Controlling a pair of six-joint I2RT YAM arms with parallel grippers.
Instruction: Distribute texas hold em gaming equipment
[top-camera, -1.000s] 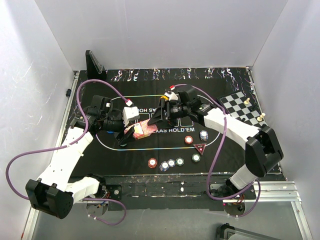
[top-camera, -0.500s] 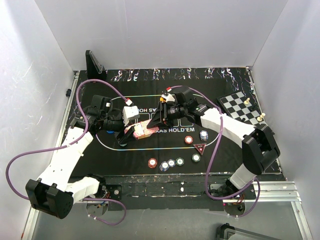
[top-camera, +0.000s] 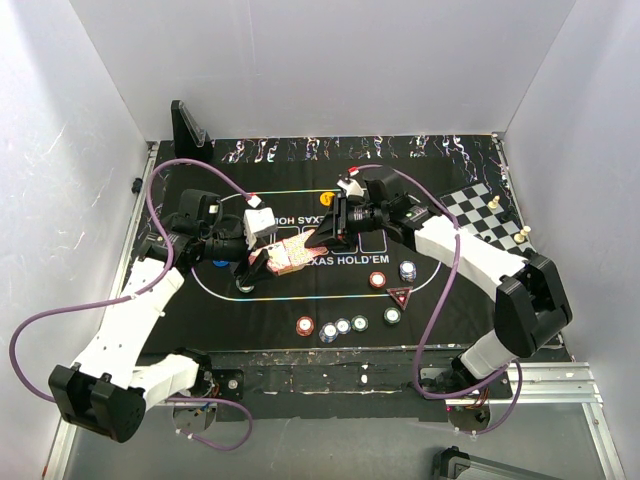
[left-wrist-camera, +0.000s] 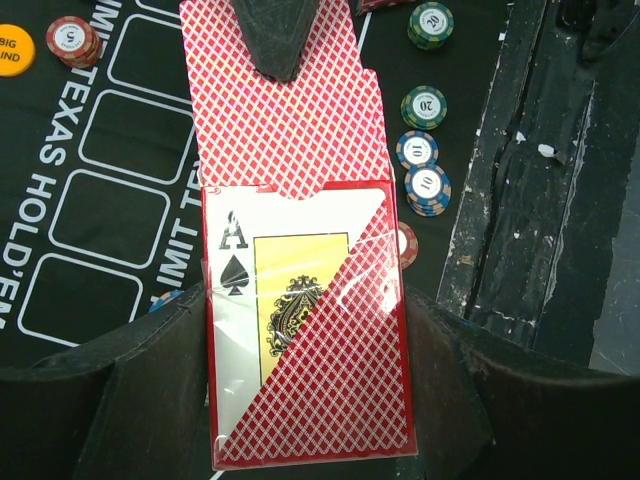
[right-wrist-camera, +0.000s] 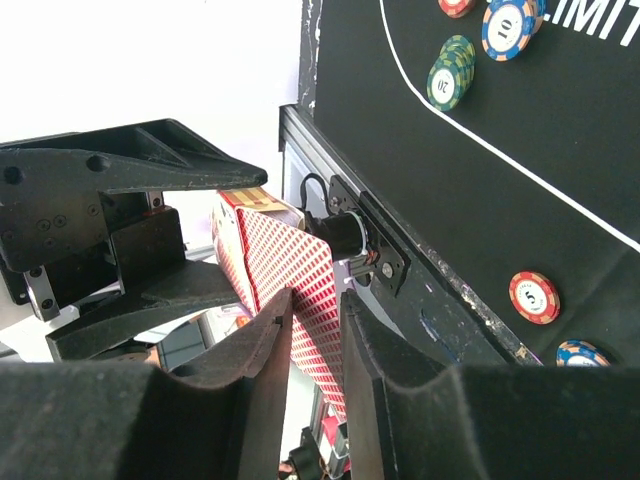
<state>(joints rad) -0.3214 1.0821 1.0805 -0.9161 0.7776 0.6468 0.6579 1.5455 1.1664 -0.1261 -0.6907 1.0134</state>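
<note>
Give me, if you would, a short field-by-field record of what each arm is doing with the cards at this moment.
Left gripper: jaws shut on the card case, held above the mat
Right gripper: jaws closing on the red-backed cards sticking out of the case
Visible card face: ace of spades
Poker chips: on the mat, none held
Triangular marker: on the mat, near the chips
Chessboard: far right, untouched
</note>
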